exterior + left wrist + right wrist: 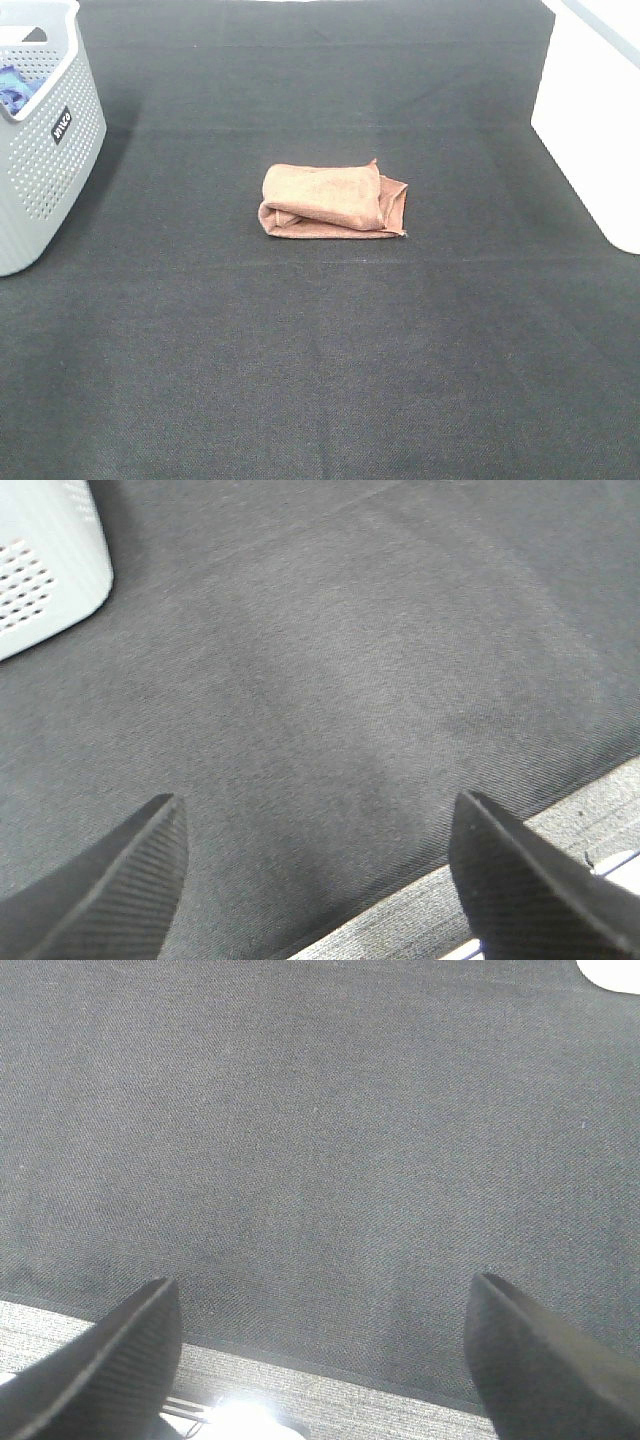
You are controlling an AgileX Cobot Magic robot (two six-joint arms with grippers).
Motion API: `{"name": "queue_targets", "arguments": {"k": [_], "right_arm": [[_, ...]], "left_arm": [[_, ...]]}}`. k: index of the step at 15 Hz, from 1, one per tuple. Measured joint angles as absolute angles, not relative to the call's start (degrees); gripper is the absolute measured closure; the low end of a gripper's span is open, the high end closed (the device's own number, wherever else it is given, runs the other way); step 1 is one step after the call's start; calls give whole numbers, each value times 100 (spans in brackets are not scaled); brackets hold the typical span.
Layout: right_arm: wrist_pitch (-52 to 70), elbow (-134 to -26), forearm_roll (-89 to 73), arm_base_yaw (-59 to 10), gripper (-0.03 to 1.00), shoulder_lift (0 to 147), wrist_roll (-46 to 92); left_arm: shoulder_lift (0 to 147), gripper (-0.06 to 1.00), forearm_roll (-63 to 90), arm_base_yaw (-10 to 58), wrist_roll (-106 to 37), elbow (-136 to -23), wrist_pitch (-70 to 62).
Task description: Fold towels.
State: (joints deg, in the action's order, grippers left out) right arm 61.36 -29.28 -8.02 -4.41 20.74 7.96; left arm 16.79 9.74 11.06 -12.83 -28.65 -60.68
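A reddish-brown towel (332, 201) lies folded into a small, slightly uneven bundle at the middle of the dark mat (320, 350) in the exterior high view. Neither arm shows in that view. In the left wrist view my left gripper (315, 865) stands open over bare mat, with nothing between its dark ribbed fingers (120, 880). The right wrist view shows my right gripper (325, 1345) open too, its fingers (530, 1360) wide apart above bare mat near the mat's edge. The towel is out of both wrist views.
A grey perforated basket (40, 130) stands at the far left; a corner of the basket (45, 570) also appears in the left wrist view. A white box (595, 120) sits at the right edge. The mat's hem (300, 1360) borders a lighter surface.
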Motion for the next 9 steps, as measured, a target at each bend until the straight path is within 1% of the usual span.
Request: {"name": "queue_targets", "arguments": {"k": [9], "right_arm": [[6136, -2928, -808, -441, 23, 2074, 796]], "left_arm": [[1679, 24, 985, 1106, -1289, -2865, -6068]]}}
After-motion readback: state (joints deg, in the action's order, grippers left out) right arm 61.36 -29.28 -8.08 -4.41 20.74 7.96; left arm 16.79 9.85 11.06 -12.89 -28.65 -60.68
